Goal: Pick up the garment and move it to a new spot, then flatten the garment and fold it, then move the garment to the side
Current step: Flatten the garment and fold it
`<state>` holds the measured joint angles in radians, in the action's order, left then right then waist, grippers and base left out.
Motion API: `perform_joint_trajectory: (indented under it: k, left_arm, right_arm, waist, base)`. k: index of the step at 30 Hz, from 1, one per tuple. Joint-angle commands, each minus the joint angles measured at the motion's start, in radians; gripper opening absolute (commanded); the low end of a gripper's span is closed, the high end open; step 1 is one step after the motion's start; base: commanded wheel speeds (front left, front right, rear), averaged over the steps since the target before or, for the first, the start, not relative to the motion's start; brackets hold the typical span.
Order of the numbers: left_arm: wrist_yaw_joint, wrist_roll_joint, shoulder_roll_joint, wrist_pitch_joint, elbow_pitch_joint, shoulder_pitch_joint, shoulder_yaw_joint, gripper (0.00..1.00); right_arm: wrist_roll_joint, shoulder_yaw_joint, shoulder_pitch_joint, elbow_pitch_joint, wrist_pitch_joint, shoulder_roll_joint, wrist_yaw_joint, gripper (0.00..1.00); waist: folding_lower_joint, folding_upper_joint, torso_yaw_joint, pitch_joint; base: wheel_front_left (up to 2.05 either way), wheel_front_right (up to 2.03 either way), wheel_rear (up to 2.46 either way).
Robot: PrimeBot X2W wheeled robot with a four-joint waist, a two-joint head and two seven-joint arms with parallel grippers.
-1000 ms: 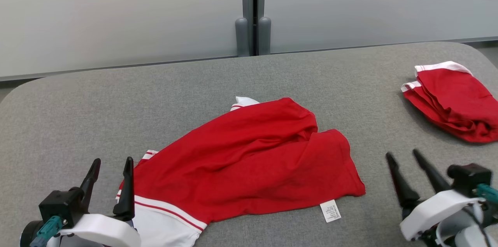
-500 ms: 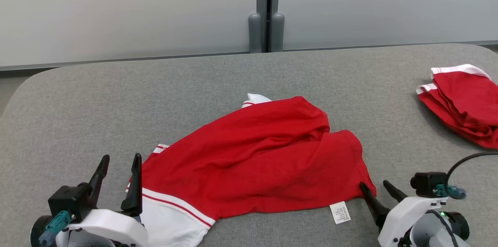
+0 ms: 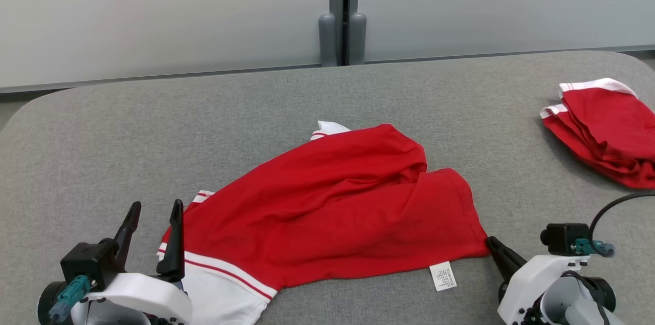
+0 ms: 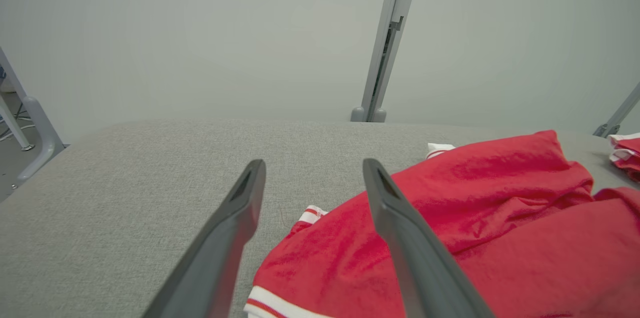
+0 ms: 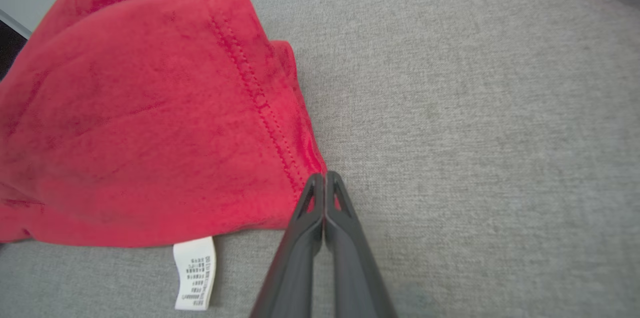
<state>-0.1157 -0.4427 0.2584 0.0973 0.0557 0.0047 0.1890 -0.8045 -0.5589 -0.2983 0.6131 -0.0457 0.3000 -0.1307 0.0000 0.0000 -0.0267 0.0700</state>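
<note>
- Two red cloth items lie on one worktop [image 3: 153, 135], which is covered in grey woven fabric with a rounded left corner.
- garment [image 3: 332, 202]: soft red knit, rumpled and half spread across the centre to lower centre of the head view. It has white trim with thin red stripes at the lower left and a small white tip poking out at its upper edge.
- The hem is stitched in a double row, clear in the right wrist view.
- One care label [image 3: 442, 276]: a small white rectangle with printed lines, lying flat on the worktop below the garment's lower right edge.
- folded red piece [image 3: 609, 141]: same red with white bands, stacked in layers at the right edge of frame, well apart from the garment.
- left gripper [image 3: 156, 204]: lower left of frame, its two dark tapered fingers spread wide and holding nothing. One finger overlaps the garment's left edge.
- right gripper [image 5: 325, 178]: lower right, fingers pressed together and pinching the garment's lower right hem corner.
- Two matte pale grey wall panels [image 3: 153, 7] stand behind, with one grey post [image 3: 343, 7] between them that ends in two rounded feet.
</note>
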Motion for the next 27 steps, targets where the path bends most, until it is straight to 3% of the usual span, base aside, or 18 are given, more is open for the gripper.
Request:
perform_joint_trajectory:
  k: [1,10,20,21,22,23,27]
  left_arm:
    - [-0.002,-0.005,0.004,0.004,0.001,-0.018,0.000,1.00]
    - [-0.005,-0.007,0.011,0.000,0.002,-0.015,0.005,1.00]
    - [-0.006,-0.012,0.018,-0.004,0.008,-0.016,0.010,1.00]
    - [-0.007,-0.012,0.018,-0.003,0.009,-0.016,0.010,1.00]
    - [-0.007,-0.013,0.019,-0.004,0.009,-0.017,0.011,1.00]
    - [-0.008,-0.013,0.019,-0.003,0.010,-0.016,0.012,1.00]
    - [-0.008,-0.015,0.022,0.003,0.012,-0.015,0.012,1.00]
  right_arm:
    - [-0.014,-0.006,-0.008,-0.009,-0.009,0.017,0.000,0.00]
    - [-0.068,-0.033,0.027,-0.085,0.008,0.091,0.000,0.00]
    - [-0.125,-0.017,0.090,-0.144,0.132,0.145,0.000,0.00]
    - [-0.126,-0.016,0.095,-0.146,0.144,0.145,0.000,0.07]
    - [-0.125,-0.012,0.098,-0.150,0.149,0.146,0.000,0.39]
    - [-0.124,-0.005,0.101,-0.153,0.150,0.146,0.000,1.00]
    - [-0.108,0.040,0.099,-0.169,0.130,0.142,0.000,1.00]
  waist:
    - [0.0000,0.0000,-0.008,0.002]
    - [0.0000,0.0000,-0.026,0.005]
    - [0.0000,0.0000,-0.033,0.003]
    - [0.0000,0.0000,-0.033,0.002]
    - [0.0000,0.0000,-0.033,0.002]
    - [0.0000,0.0000,-0.032,0.002]
    - [0.0000,0.0000,-0.029,0.000]
  base:
    - [0.00,0.00,0.00]
    - [0.00,0.00,0.00]
    - [0.00,0.00,0.00]
    - [0.00,0.00,0.00]
    - [0.00,0.00,0.00]
    - [0.00,0.00,0.00]
    - [0.00,0.00,0.00]
